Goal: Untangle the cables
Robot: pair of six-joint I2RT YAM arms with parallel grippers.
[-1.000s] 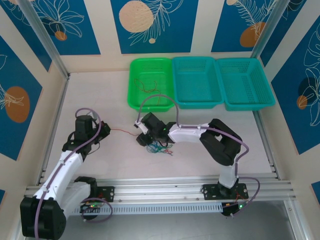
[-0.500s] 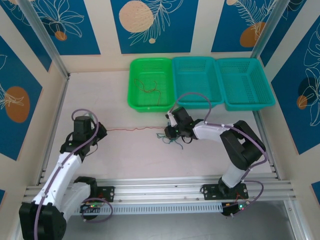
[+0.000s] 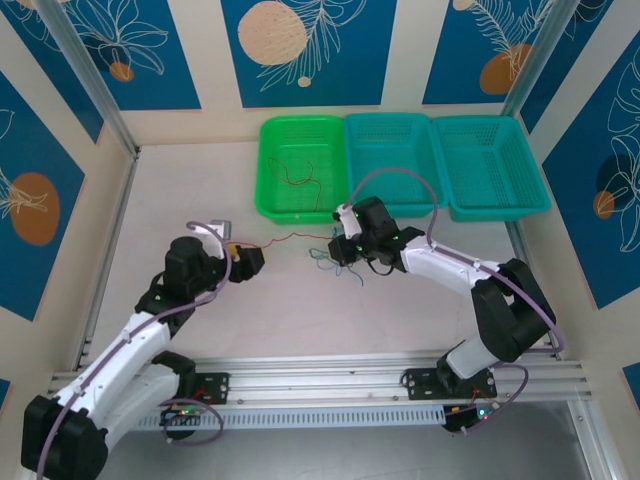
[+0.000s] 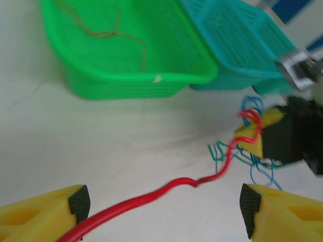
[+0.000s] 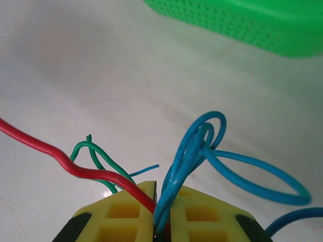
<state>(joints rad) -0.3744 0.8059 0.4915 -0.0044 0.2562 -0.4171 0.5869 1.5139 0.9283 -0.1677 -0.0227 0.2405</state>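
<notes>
We see the left gripper (image 4: 162,205) with its jaws spread wide and clamping nothing. The red wire (image 4: 166,189) runs loose through the gap, close by the left-hand pad and well apart from the right-hand one, then snakes ahead of the jaws to the right gripper (image 5: 161,214). That one is clenched, with the red wire and the blue wire (image 5: 202,146) both pinched in the seam between its pads. Blue loops rise just ahead of its tips, and the green wire (image 5: 90,151) curls out beside its left pad, though we cannot tell whether that one is nipped too. The rest of the tangle spills below these jaws toward the table (image 3: 200,190), and one red-brown wire (image 3: 300,180) already lies in the green basket (image 3: 300,122) beyond both grippers. We judge the red strand only partly drawn out of the knot. With nothing held on the left, any pull from the right would drag the red wire through the open gap instead of tensioning it. If the left jaws close where they stand, the wire sits so near one pad that it may slip out. Since red and blue share one pinch, hauling on them could cinch the blue loops tighter.
</notes>
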